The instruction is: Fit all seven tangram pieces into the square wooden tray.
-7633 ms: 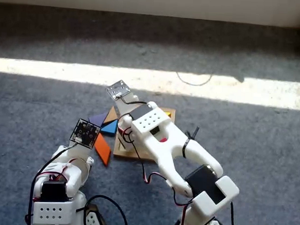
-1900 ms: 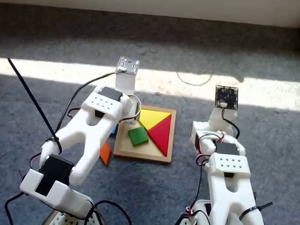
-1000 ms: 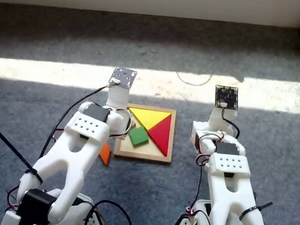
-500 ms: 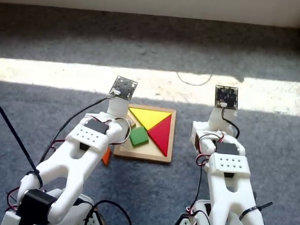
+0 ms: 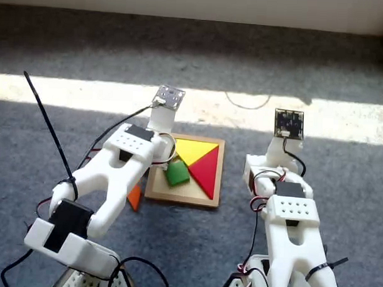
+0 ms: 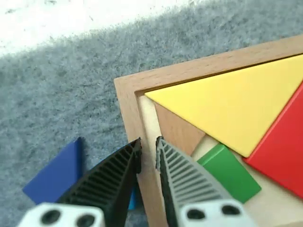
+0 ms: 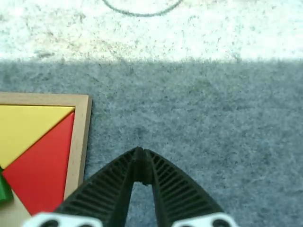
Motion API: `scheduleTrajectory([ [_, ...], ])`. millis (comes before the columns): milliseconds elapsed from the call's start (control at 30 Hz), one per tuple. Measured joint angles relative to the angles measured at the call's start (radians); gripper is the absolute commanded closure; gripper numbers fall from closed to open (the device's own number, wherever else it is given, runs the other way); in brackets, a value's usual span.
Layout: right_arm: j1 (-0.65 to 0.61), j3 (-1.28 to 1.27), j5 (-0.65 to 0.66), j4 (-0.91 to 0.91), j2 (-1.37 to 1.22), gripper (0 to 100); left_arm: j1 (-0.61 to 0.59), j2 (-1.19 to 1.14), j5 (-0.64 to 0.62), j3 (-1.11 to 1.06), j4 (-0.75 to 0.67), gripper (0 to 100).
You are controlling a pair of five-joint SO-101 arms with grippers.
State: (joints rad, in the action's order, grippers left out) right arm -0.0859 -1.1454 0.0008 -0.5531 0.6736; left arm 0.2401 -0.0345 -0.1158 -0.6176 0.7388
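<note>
Left end effector (image 6: 148, 142), barely parted and empty, hung over the tray (image 6: 127, 108) rim; I feared lowering would jolt it.

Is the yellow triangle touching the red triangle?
Touching. The right wrist view shows the yellow triangle and the red triangle meeting edge to edge, with no gap between them.

yellow triangle (image 6: 236, 101), green square (image 6: 229, 172) — wooden tray

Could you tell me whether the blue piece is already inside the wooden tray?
No, the blue piece lies on the carpet, outside the rim of the tray.
</note>
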Motion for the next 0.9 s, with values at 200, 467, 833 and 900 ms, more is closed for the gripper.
scheduleTrajectory([
  [200,0.000,0.000,0.000,0.000,0.000,99.4,0.000,0.014,0.000,0.034,0.003,93],
  [467,0.000,0.000,0.000,0.000,0.000,99.4,0.031,0.232,0.000,-0.060,0.046,92],
  [833,0.000,0.000,0.000,0.000,0.000,99.4,0.232,0.239,0.002,-0.189,-0.002,92],
  [900,0.000,0.000,0.000,0.000,0.000,99.4,0.227,0.201,0.000,-0.189,-0.029,92],
])
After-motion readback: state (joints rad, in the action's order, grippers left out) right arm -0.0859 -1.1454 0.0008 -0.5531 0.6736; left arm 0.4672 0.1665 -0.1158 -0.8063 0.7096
